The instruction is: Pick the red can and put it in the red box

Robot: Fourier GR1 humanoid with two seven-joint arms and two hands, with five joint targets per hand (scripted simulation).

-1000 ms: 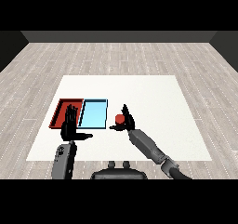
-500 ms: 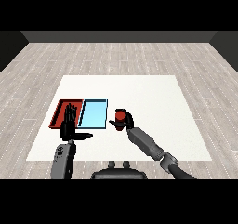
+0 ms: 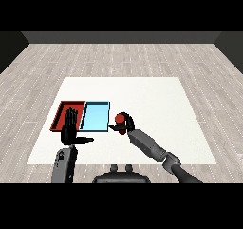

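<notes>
Both hands show. I see my right hand (image 3: 125, 122) curled round the red can (image 3: 121, 128), just right of the light blue tray (image 3: 95, 117). My left hand (image 3: 71, 130) is open flat, over the red tray (image 3: 61, 114).

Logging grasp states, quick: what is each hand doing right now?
Left hand: open, fingers straight, holding nothing.
Right hand: shut on the red can.
</notes>
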